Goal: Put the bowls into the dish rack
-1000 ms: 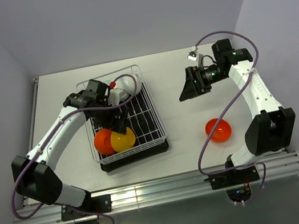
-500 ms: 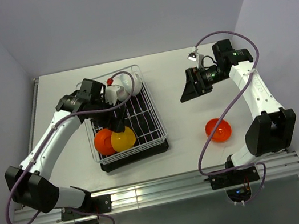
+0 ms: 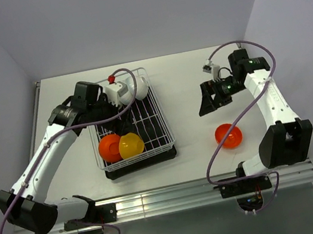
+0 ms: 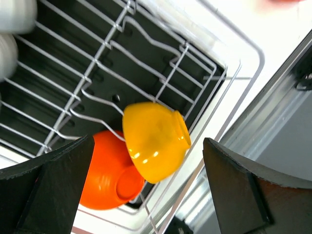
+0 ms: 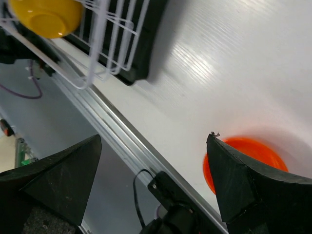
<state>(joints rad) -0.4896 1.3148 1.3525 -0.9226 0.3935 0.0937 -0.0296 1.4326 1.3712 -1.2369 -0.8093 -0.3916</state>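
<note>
Bowls: one red-orange bowl [image 3: 229, 135] lies alone on the surface, at 4 o'clock from the dish rack [image 3: 150, 121]. A yellow bowl [image 3: 131, 145], an orange bowl [image 3: 110, 147] and white bowls [image 3: 134, 87] sit in the rack. Both pincers are wide open and hold nothing. The right pincer [image 5: 154, 136] hangs near the lone bowl, and the left pincer [image 4: 148, 141] is over the rack. That bowl is shiny and round, so it could slip or get pushed toward the near edge. The arms might bump over the rack.

2 arms, left arm [image 3: 44, 161] and right arm [image 3: 269, 98], wear white shells with black joints. A purple cable [image 3: 207, 172] loops along each. Gripper fingers [image 4: 48, 195] are broad, black wedges.
</note>
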